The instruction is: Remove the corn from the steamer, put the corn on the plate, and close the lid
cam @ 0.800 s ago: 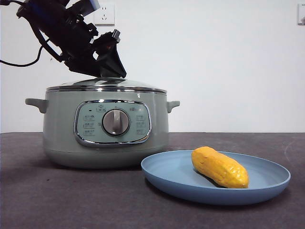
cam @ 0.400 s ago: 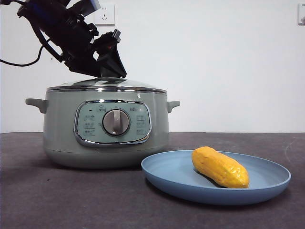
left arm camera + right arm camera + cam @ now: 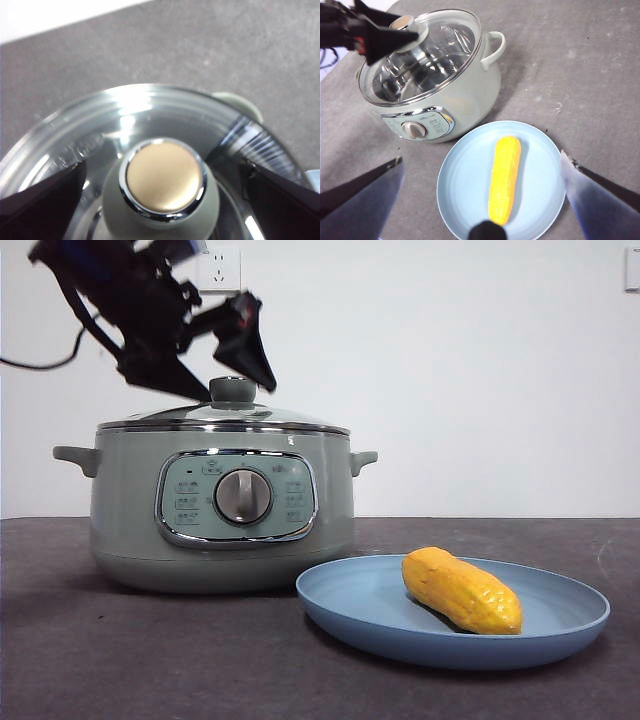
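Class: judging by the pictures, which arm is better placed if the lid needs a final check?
Left. Its gripper hovers open just above the lid knob; the right gripper is above the plate.

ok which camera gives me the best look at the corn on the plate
The right wrist view: it looks down on the corn, showing its whole length lying along the plate. The front view shows the corn only side-on, low behind the plate rim. The left wrist view shows no corn, only the lid.

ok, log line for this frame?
lid: on steamer | corn: on plate | left gripper: open, above lid knob | right gripper: open, above plate
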